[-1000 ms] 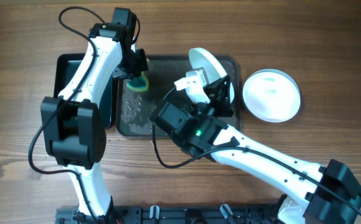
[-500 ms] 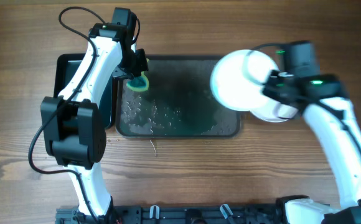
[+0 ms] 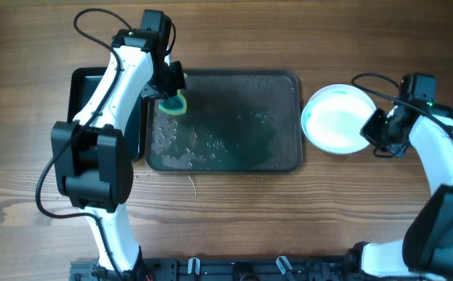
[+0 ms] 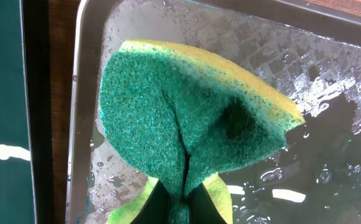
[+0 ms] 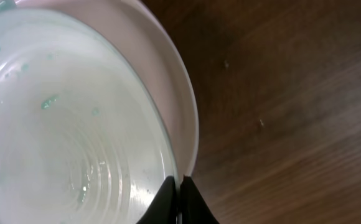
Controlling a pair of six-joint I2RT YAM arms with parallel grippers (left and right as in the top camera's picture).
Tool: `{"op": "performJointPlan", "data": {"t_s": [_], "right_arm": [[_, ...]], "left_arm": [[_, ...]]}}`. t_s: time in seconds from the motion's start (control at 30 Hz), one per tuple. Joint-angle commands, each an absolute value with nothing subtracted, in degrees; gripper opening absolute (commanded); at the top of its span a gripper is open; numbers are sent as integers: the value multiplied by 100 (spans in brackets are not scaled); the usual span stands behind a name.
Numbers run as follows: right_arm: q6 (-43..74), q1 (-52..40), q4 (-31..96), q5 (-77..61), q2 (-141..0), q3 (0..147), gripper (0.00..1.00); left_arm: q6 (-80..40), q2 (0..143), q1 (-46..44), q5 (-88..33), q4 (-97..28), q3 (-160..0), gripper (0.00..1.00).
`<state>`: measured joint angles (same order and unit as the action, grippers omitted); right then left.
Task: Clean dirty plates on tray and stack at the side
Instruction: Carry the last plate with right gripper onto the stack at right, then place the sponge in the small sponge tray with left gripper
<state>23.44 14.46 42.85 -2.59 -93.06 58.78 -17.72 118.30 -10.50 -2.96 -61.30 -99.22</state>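
Two plates [image 3: 334, 117] are being shown stacked on the table [image 3: 289, 234], just beside the tray's [image 3: 234, 156] R edge. In the R wrist view both rims are being seen, the top plate [image 5: 62, 124] held off-centre over the lower plate [image 5: 185, 106]. A wet film w/ a few green specks is being carried on the top plate's inner face. Its rim is being pinched on the R side of the stack by the R gripper [image 3: 383, 129], fingers [image 5: 168, 196] pressed together w/ only the rim's thickness between them. Whether the top plate is being fully rested on the lower one can't be told.

Water droplets are being held across the tray's dark floor, thickest toward its L half. At the tray's far L corner a sponge [image 3: 173, 104] is being clamped by the L gripper [image 3: 171, 92]. It is being squeezed into a fold, green scouring side facing the wrist cam, yellow foam showing along one edge. Contact btwn sponge and tray can't be told. A second, darker tray [image 3: 82, 94] is being partly covered by the L arm, just L of the wet one.
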Motion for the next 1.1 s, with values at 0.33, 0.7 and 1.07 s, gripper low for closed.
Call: {"op": "performJointPlan", "data": {"t_s": [0.33,0.7,1.07], "right_arm": [[1684,1382,5157,-1295,-8954,7199,66],[1387,377,5404,-1505,-8490,7338,73],[1234,204,5669,-1317,-8484,7338,73]], "left_arm": [[-1369,10842,-464,-163,-7708,-10825,4],[-353,10750,963,154,-6471,-9227,4],[-23,11039,991,226,-4598,-7929,74]]}}
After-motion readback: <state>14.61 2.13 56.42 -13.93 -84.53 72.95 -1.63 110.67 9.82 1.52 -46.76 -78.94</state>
